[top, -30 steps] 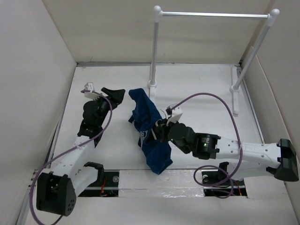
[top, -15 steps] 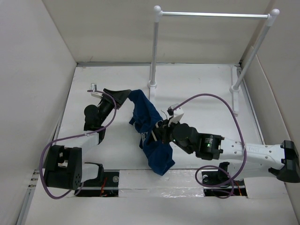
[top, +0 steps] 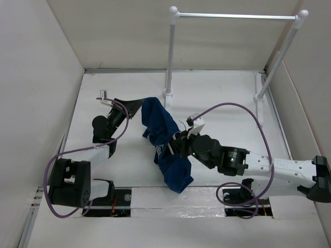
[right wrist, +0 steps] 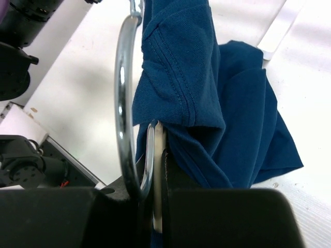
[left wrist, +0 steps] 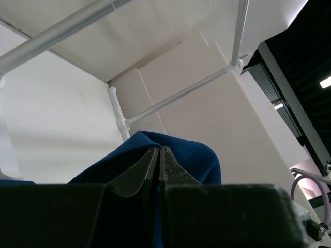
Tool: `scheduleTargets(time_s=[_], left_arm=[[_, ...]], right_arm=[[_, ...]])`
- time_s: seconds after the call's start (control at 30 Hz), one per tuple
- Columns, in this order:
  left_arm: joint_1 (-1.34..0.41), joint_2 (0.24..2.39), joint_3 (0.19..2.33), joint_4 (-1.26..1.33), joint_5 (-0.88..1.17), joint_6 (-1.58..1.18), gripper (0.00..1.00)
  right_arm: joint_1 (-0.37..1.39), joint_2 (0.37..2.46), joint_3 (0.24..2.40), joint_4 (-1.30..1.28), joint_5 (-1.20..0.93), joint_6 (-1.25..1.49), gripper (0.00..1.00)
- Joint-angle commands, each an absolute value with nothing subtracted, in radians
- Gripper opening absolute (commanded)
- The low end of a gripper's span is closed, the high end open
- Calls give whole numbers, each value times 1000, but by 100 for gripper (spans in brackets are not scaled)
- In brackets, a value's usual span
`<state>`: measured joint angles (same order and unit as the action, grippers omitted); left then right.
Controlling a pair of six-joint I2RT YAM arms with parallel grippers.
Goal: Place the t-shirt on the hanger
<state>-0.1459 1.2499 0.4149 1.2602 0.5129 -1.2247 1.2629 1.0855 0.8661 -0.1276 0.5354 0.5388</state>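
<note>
The navy t-shirt (top: 166, 135) hangs bunched in mid-table, lifted off the surface. My left gripper (top: 138, 105) is shut on the shirt's upper left edge. In the left wrist view its jaws (left wrist: 159, 153) are pressed together, with blue cloth (left wrist: 192, 155) between and behind them. My right gripper (top: 178, 146) reaches into the shirt from the right. In the right wrist view this gripper (right wrist: 155, 155) is shut on the hanger's cream neck (right wrist: 158, 176). The metal hook (right wrist: 122, 93) curves up on the left, and the t-shirt (right wrist: 207, 93) drapes over the hanger, hiding its arms.
A tall white rack with a silver bar (top: 235, 16) stands at the back right, its posts (top: 169, 57) reaching down to the table. White walls (top: 36, 103) enclose the table on three sides. The right arm's purple cable (top: 248, 111) loops above the table.
The left arm swung right to the shirt's upper edge, and its open jaws have now shut on the cloth. The right gripper, still holding the hanger, shifted slightly.
</note>
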Motion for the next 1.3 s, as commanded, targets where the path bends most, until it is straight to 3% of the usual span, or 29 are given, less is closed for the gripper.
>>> scheduleTargets(time_s=[0.0, 0.2, 0.33, 0.7, 1.03, 1.27], left_arm=[[-138, 1218, 469, 1313, 516, -1209, 0], [-138, 1161, 482, 1190, 421, -1122, 0], [-106, 1124, 541, 978, 287, -1048, 0], [-51, 1273, 782, 922, 259, -1045, 0], [-51, 1267, 1000, 662, 229, -918, 0], [-51, 1264, 1068, 549, 170, -851, 0]], right_arm=[[1259, 1028, 861, -78, 531, 528, 0], [1250, 1002, 857, -92, 528, 525, 0], [1250, 989, 856, -144, 506, 529, 0], [1262, 894, 842, -278, 347, 535, 0], [1325, 1000, 966, -400, 256, 466, 0], [1390, 986, 1098, -515, 363, 451, 0]])
